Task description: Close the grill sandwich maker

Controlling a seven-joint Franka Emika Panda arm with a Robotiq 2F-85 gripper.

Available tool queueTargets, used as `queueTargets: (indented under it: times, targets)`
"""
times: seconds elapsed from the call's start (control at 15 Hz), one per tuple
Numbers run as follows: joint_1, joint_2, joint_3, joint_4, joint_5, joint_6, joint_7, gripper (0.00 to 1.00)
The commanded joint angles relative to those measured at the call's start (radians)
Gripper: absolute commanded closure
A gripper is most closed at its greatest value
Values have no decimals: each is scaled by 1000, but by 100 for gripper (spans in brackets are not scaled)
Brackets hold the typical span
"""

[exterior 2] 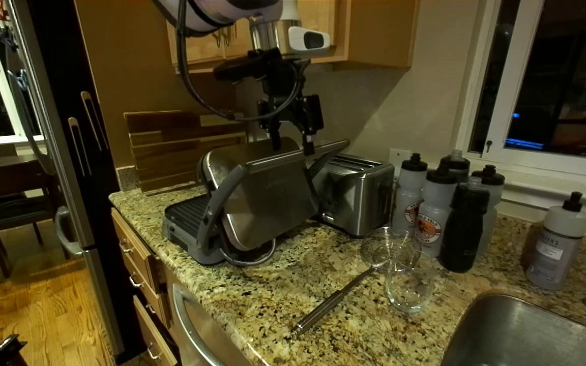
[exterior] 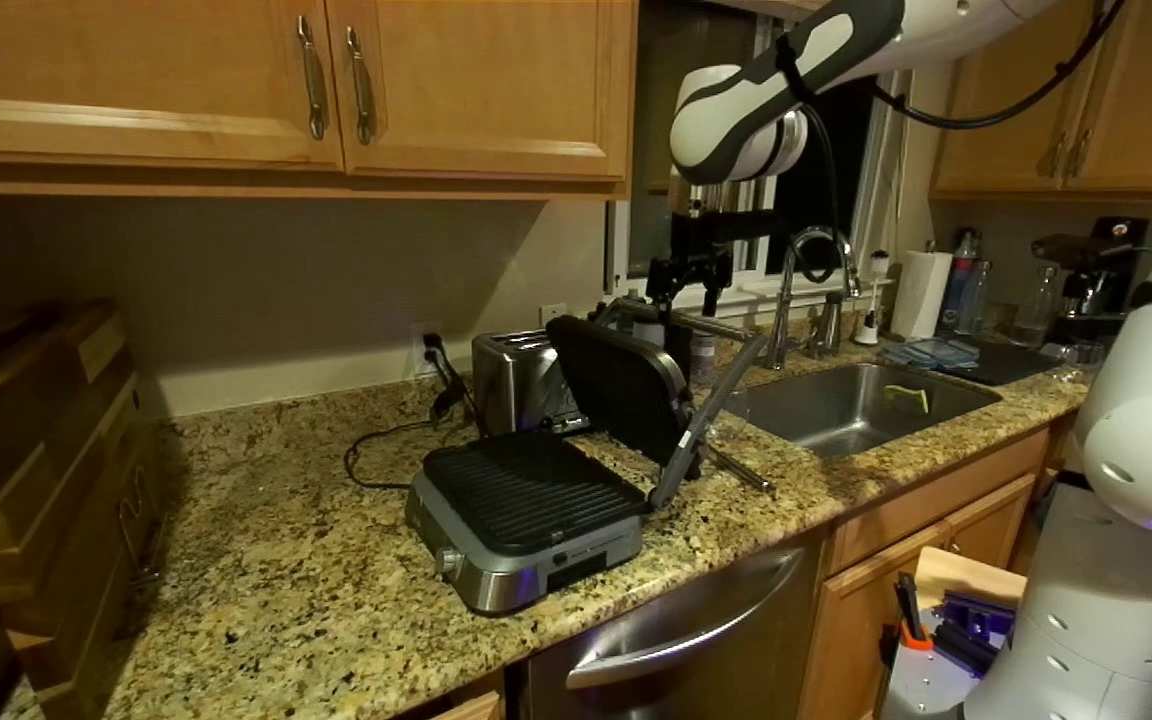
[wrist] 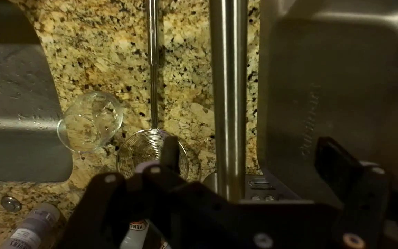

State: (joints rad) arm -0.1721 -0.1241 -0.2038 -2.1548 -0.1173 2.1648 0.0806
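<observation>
Over the raised handle bar [wrist: 229, 100] of the grill sandwich maker [exterior: 556, 490], the gripper [exterior 2: 292, 147] points down with its fingers [wrist: 169, 155] spread wide, gripping nothing. The wrist view shows the handle bar running between them; whether their tips reach below it, I cannot tell. The grill sandwich maker stands open on the granite counter [exterior: 266, 560], its lid [exterior 2: 270, 203] tipped back from the ribbed lower plate [exterior: 536, 490]. Close beside it is a stainless toaster [exterior 2: 358, 195]; behind its lid are a wire skimmer [wrist: 154, 97] and a clear drinking glass [wrist: 90, 121].

The step in hand looks like taking the handle bar. Done well, that means centering it between the fingers, lowering just enough to straddle it, and closing near its middle, so both side arms [exterior: 711, 420] swing evenly. After that, the handle bar should go up and over in an arc toward the lower plate, not in a straight pull, with the gripper turning to follow. Smooth round metal may roll under a light hold, so squeeze firmly. The lid looks heavy: past the top of its swing it is best lowered slowly rather than dropped. In an exterior view one end of the handle bar looks near the toaster, so avoid sideways drift.
</observation>
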Motion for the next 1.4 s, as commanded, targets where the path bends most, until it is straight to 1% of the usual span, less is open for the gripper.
queueTargets:
  times: [0.0, 0.2, 0.27, 0.47, 0.53, 0.6, 0.93, 1.0, 1.33]
  targets:
    - [-14, 8, 2, -10, 9, 63, 5, 0]
    - [-16, 10, 2, -12, 9, 85, 5, 3]
    - [-16, 11, 1, -12, 12, 88, 4, 11]
    - [-16, 23, 1, -9, 12, 88, 1, 7]
    - [-16, 29, 1, -7, 11, 85, 2, 2]
    - [-16, 35, 1, -6, 13, 82, 1, 0]
    - [-16, 54, 0, -3, 17, 76, 0, 0]
    - [-17, 56, 0, -3, 16, 76, 1, 19]
    - [-16, 45, 1, -4, 20, 74, 2, 53]
